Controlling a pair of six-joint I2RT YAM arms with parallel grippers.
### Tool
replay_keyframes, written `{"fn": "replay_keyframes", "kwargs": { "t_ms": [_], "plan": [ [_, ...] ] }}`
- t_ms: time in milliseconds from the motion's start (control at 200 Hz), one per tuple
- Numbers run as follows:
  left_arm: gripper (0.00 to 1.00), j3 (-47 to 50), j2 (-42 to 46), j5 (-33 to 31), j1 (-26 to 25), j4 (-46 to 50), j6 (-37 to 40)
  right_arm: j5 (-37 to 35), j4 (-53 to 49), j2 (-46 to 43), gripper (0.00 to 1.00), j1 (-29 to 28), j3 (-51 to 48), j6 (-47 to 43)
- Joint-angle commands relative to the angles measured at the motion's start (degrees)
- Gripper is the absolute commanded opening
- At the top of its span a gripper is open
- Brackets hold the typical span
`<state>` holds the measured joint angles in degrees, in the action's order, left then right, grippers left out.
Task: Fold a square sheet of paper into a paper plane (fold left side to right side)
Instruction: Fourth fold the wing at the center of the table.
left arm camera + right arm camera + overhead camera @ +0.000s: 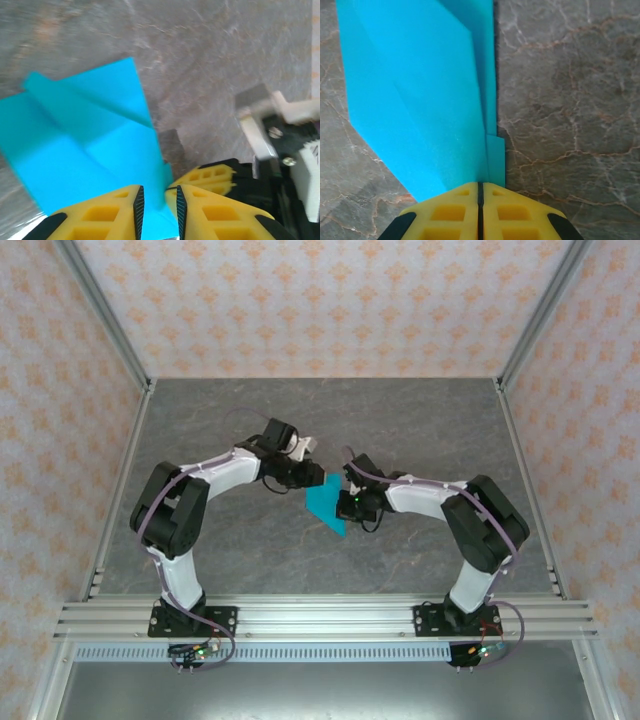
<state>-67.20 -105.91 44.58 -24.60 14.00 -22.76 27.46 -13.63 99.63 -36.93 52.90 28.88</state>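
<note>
Closest to us, in the right wrist view, the yellow fingers [452, 212] of the right gripper [481, 185] are pressed together with only a hairline seam between them. The sheet of paper [420, 90] runs straight into that seam, so we read this as a pinch on the paper's near edge. In the left wrist view the left gripper [160, 192] has its dark pads a narrow gap apart. A corner of the paper shows in that gap, and we cannot tell whether either pad touches it. Just beyond, we see the other gripper's yellow fingertip at the same edge of the paper. The paper is bright cyan and partly folded: creases cross it, and one diagonal flap lies over the layer beneath. From above, we see it as a slanted shape in the middle of the grey marbled table [430, 420], between the two grippers, with both white arms bent inward to meet over it. Their bases are bolted to the aluminium rail [320, 618] at the near edge, and peach patterned walls [320, 300] enclose the table.
</note>
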Motion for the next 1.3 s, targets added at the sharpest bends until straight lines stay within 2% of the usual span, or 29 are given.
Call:
{"fn": "replay_keyframes", "kwargs": {
  "t_ms": [0, 185, 420, 741, 966, 1156, 1296],
  "plan": [
    [0.26, 0.34, -2.67, 0.83, -0.68, -4.23, -1.95, 0.77, 0.83, 1.73, 0.09, 0.1, -0.94, 0.11],
    [0.24, -1.23, -6.74, 0.51, -1.85, -4.71, -2.28, 0.1, -0.67, 3.45, 0.09, 0.1, -0.39, -0.53],
    [0.2, -4.1, -10.67, -3.2, -1.67, -3.51, -1.27, -0.56, -3.98, 4.66, 0.09, 0.1, 0.74, -1.85],
    [0.18, -7.16, -13.62, -3.85, 2.42, -3.62, -2.09, -1.26, -7.93, 6.85, 0.09, 0.1, 1.15, -3.23],
    [0.19, -13.04, -16.93, -4.6, 4.85, -0.09, -0.2, -1.18, -8.58, 7.2, 0.08, 0.1, 0.98, -3.62],
    [0.18, -16.17, -19.56, -5.2, 6.74, 1.67, 0.53, 0.21, -6.44, 6.34, 0.08, 0.1, 0.25, -3.25],
    [0.23, -16.43, -16.12, -4.98, 7.44, 2.67, 1.1, 2.51, -2.69, 4.38, 0.09, 0.1, 0.39, -2.63]
  ]
}}
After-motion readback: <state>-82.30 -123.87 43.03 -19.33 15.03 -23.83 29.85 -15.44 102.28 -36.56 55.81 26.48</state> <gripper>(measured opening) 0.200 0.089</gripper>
